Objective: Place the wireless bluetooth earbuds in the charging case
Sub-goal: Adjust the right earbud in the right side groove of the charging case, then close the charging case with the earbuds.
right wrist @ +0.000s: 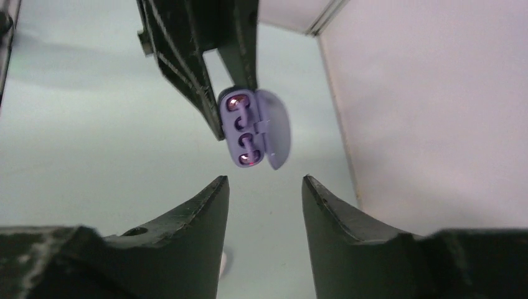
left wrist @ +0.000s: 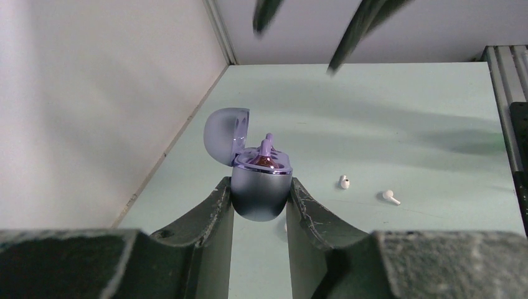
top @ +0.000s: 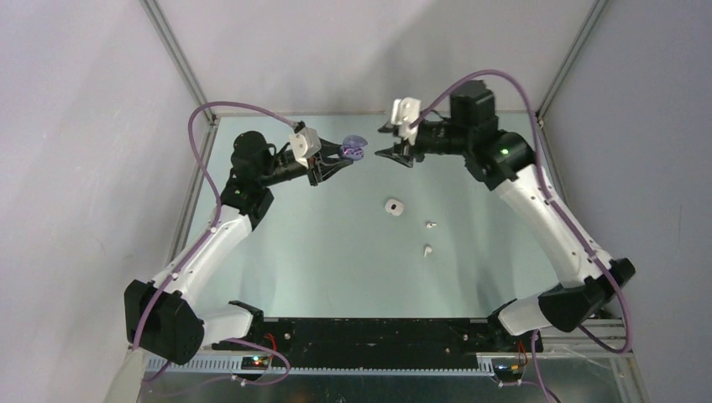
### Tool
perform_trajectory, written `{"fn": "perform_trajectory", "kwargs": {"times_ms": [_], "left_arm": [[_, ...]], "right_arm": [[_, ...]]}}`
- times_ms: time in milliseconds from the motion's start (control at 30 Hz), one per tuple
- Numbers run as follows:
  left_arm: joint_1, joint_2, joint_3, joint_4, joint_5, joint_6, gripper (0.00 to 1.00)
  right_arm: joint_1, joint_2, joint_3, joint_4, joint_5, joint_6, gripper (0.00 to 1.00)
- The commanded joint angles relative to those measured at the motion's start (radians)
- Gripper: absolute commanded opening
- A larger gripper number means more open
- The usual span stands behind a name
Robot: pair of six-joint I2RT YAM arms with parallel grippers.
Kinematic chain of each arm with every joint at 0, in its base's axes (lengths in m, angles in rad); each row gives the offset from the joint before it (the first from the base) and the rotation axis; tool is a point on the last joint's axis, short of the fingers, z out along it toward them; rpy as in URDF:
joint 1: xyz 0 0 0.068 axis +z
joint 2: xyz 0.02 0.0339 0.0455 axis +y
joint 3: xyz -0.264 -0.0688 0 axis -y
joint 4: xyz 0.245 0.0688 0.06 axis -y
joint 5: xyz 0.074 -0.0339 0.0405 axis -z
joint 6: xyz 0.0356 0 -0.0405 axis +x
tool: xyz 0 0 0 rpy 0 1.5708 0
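— Hands, report.
— My left hand [top: 336, 161] clamps the purple case [left wrist: 260, 198], lid up, purple earbuds [right wrist: 244, 131] in its wells. My right hand [right wrist: 264, 180] stands parted, empty, facing it.
— Beyond?
— The white earbuds [left wrist: 344, 182] lie apart on the surface [left wrist: 405, 112], near the white case [top: 393, 206].

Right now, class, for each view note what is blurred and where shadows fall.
Top external: the right arm and pincer blurred, the rest sharp, soft even light on the table. Left wrist: the right pincer's fingers blurred, purple case crisp, a broad soft shadow across the table. Right wrist: the right pincer's fingers and the open case fairly sharp.
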Motion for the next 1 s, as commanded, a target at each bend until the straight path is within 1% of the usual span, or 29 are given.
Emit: {"fn": "perform_trajectory", "kwargs": {"times_ms": [0,33,67,100,133,200,267,400,500,600,667,767,867,900,967], "left_arm": [[0.011,0.006,-0.001,0.039,-0.004,-0.018,0.0],[0.013,0.007,0.0,0.036,0.002,-0.017,0.0],[0.013,0.008,0.003,0.033,0.004,-0.01,0.0],[0.013,0.009,0.005,0.028,0.012,0.004,0.0],[0.013,0.01,0.008,0.024,0.017,0.012,0.0],[0.013,0.013,0.016,0.005,0.03,0.043,0.0],[0.014,0.011,0.026,-0.036,0.038,0.097,0.0],[0.014,-0.005,0.04,-0.134,0.04,0.206,0.0],[0.013,-0.013,0.048,-0.165,0.044,0.258,0.0],[0.014,-0.01,0.059,-0.186,0.047,0.267,0.0],[0.014,-0.003,0.065,-0.17,0.044,0.239,0.0],[0.014,0.008,0.058,-0.11,0.033,0.148,0.0],[0.012,0.018,0.049,-0.002,0.001,0.015,0.0],[0.014,0.024,0.049,0.03,-0.022,-0.009,0.0],[0.016,0.037,0.052,0.069,-0.062,-0.087,0.0]], "right_arm": [[-0.071,-0.098,0.038,0.154,-0.144,0.224,0.6],[-0.084,-0.096,0.034,0.17,-0.147,0.235,0.64],[-0.104,-0.091,0.022,0.173,-0.154,0.244,0.73],[-0.11,-0.076,0.018,0.17,-0.157,0.243,0.77],[-0.118,-0.066,0.014,0.163,-0.162,0.227,0.84],[-0.12,-0.028,0.023,0.14,-0.178,0.204,0.9],[-0.12,0.018,0.058,0.101,-0.227,0.183,0.93],[-0.109,0.131,0.175,-0.065,-0.321,0.131,0.93],[-0.085,0.175,0.186,-0.065,-0.314,0.125,0.94],[-0.067,0.194,0.177,-0.05,-0.309,0.113,0.94],[-0.049,0.2,0.178,-0.068,-0.305,0.081,0.94],[-0.017,0.198,0.159,-0.09,-0.274,0.02,0.94],[0.008,0.173,0.114,-0.096,-0.242,-0.014,0.94],[0.012,0.166,0.104,-0.095,-0.221,-0.019,0.94],[0.026,0.138,0.071,-0.085,-0.171,-0.031,0.93]]}}
